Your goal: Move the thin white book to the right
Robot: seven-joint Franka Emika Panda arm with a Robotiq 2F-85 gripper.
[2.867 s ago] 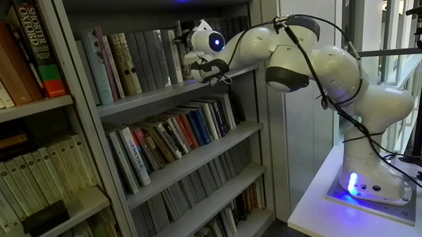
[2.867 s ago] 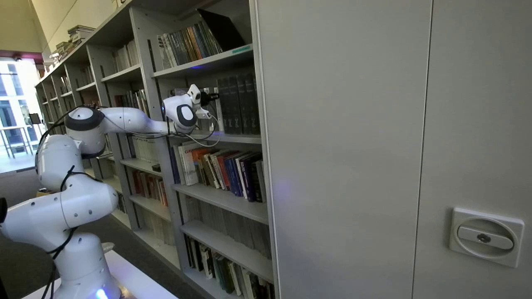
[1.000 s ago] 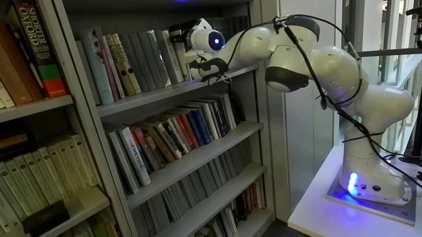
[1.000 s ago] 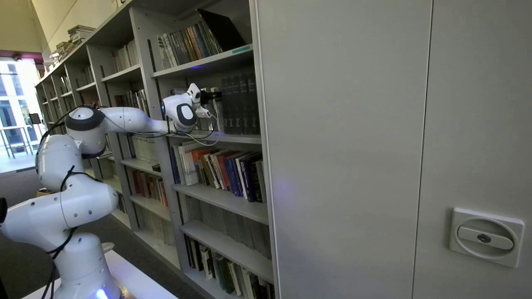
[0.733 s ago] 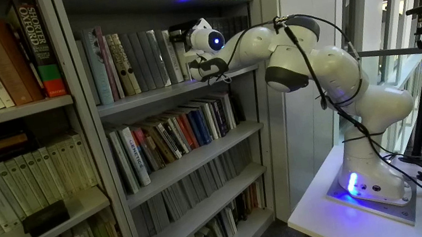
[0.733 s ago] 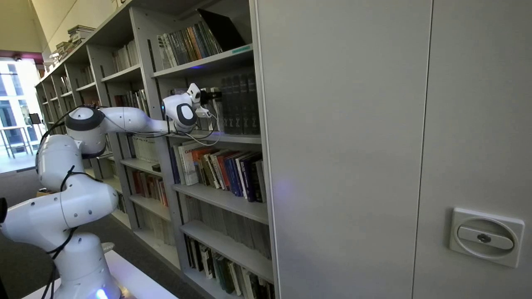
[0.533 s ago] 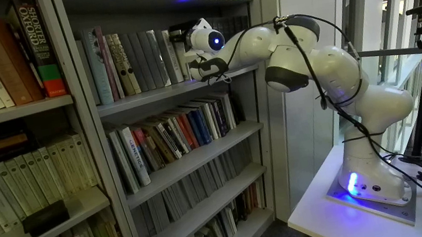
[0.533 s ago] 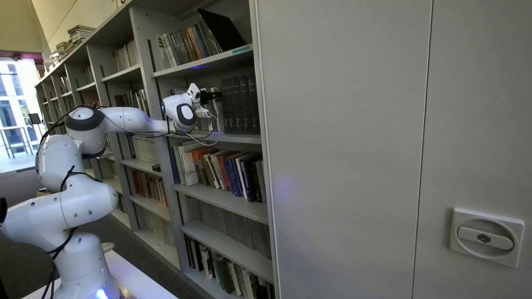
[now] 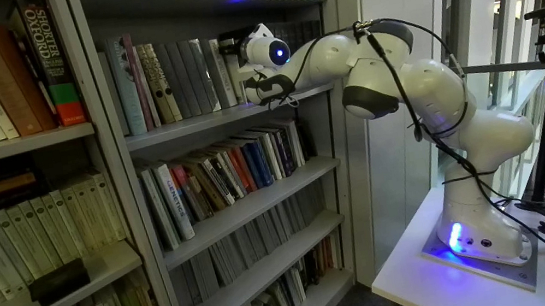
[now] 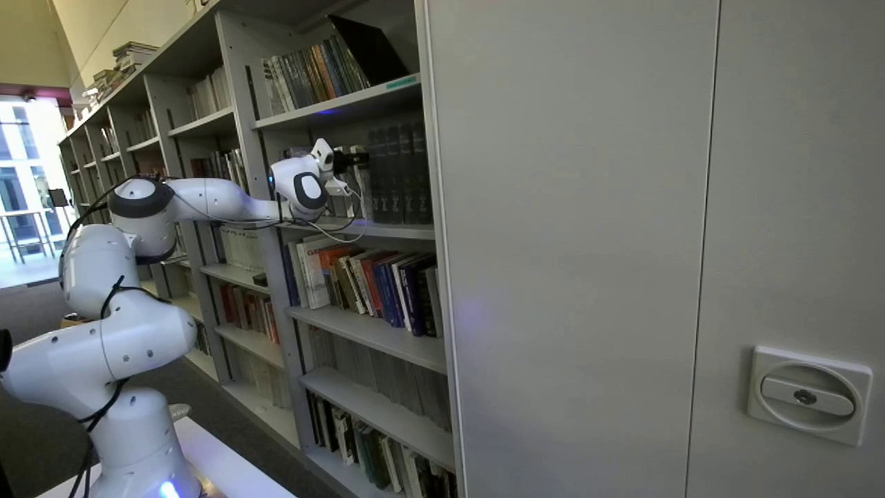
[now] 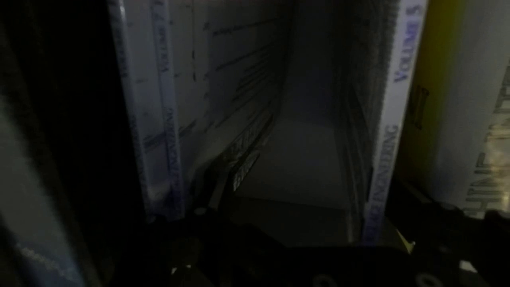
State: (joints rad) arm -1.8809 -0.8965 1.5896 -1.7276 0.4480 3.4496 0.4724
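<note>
In the dark wrist view a thin white book marked Volume 5 [image 11: 392,115] stands between my spread jaws, close to the right-hand finger. A wide gap separates it from thin white spines marked Volume 7 [image 11: 165,79], which sit outside the left-hand finger. Which of these the task means, I cannot tell. My gripper [image 11: 330,171] is open and reaches into the row near the book tops; the left-hand finger's pad [image 11: 245,171] lies along the Volume 7 side. In an exterior view the black fingers [image 10: 361,158] overlap pale spines beside the black volumes.
Black volumes [image 10: 397,173] fill the shelf's right end. Grey books [image 9: 185,79] lean on the other side of my gripper. The shelf board above [image 9: 203,1] and the one below [image 9: 180,131] bound the row. A yellow spine [image 11: 438,79] stands beyond Volume 5. Cables [image 10: 346,238] hang under the wrist.
Compared with about three seconds ago, the jaws have spread within the row: grey books now lean left, and the black volumes have shifted slightly right. Over the last second nothing visibly moves.
</note>
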